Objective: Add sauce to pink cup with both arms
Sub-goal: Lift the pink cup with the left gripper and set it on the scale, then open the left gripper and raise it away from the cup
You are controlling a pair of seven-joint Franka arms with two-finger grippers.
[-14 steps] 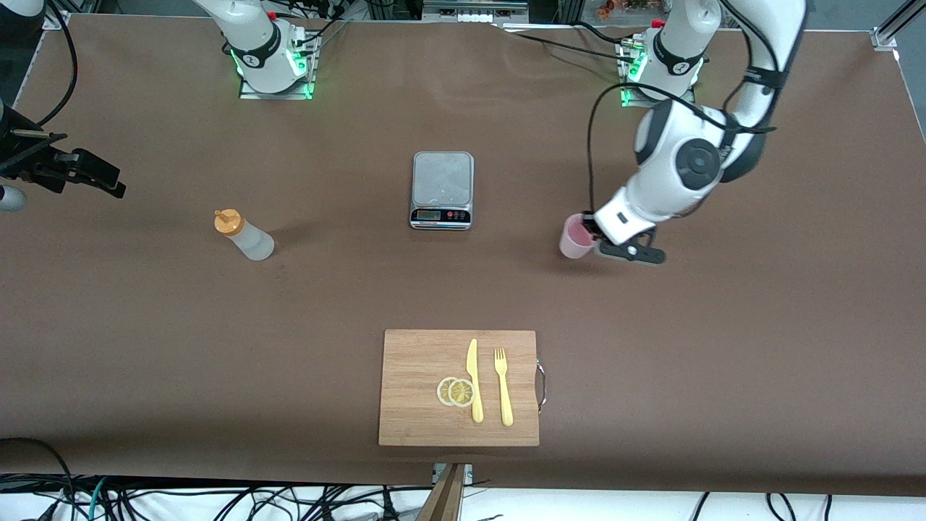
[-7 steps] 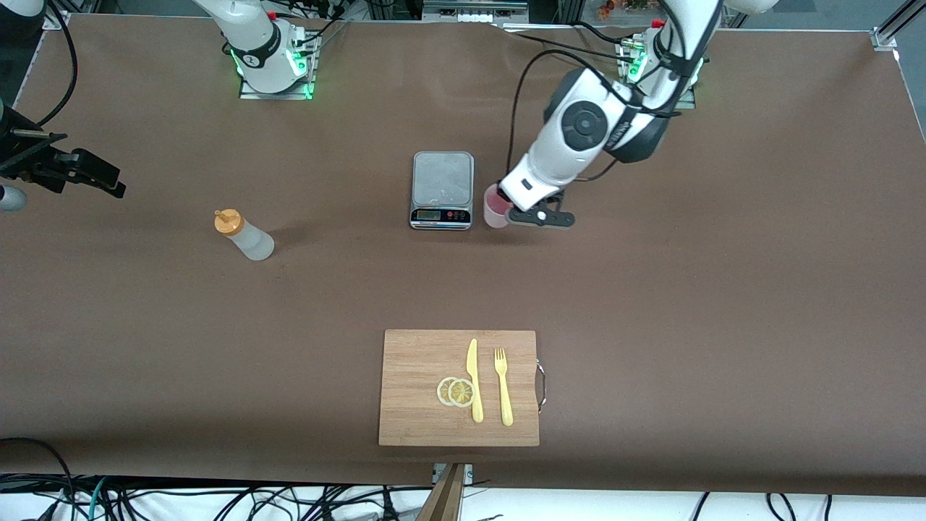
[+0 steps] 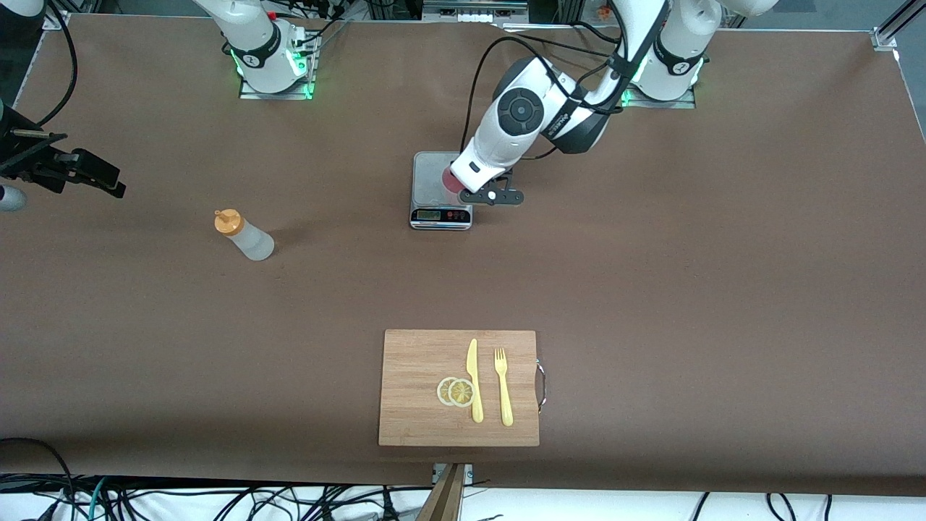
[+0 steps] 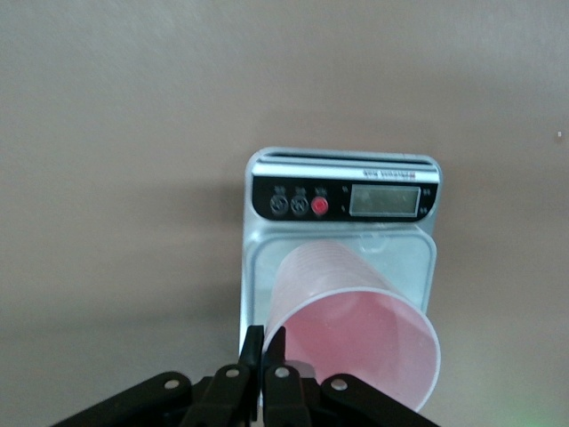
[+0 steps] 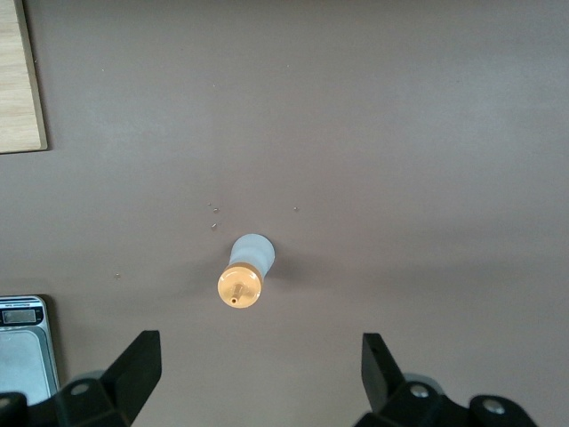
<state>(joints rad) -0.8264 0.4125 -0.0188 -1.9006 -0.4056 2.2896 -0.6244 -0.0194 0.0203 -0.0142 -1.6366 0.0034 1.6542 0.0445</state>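
Over the scale, the left gripper's fingers (clenched) have carried the pink cup; right fingers released.

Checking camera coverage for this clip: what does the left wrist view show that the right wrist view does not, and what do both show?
Only the left wrist view shows the pink cup, pinched at its rim by the shut left gripper and held over the scale's platform, and the scale's buttons and display.

Only the right wrist view shows the sauce bottle standing upright on the table below the open right gripper, and a corner of the cutting board.

Both show the kitchen scale and the brown table.
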